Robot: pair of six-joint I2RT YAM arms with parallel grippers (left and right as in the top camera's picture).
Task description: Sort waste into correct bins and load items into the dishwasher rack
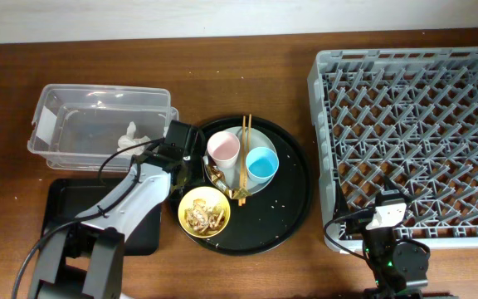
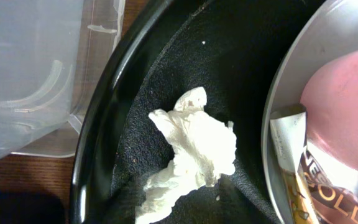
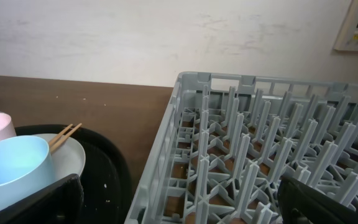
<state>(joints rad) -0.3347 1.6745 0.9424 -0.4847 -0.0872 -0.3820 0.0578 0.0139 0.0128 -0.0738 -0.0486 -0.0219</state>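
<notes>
A crumpled white tissue (image 2: pixel 194 146) lies on the round black tray's left side, beside the pale grey plate (image 1: pixel 254 178). My left gripper (image 1: pixel 186 156) hovers right above it; its fingers cannot be made out against the black tray. On the plate are the pink cup (image 1: pixel 223 149), blue cup (image 1: pixel 261 164), chopsticks (image 1: pixel 245 145) and a brown wrapper (image 2: pixel 303 186). The yellow bowl (image 1: pixel 204 211) holds tan food scraps. The clear tub (image 1: pixel 65 112) holds another tissue (image 1: pixel 131 137). The shallow black tray (image 1: pixel 60 203) lies at front left. My right gripper (image 3: pixel 179 199) is open and empty by the grey rack's (image 1: pixel 413 141) near left corner.
The large round black tray (image 1: pixel 293 199) sits between the tub and the rack, and carries the plate and bowl. The clear tub's wall (image 2: pixel 23 74) runs close along the round tray's left rim. A wall stands behind the table.
</notes>
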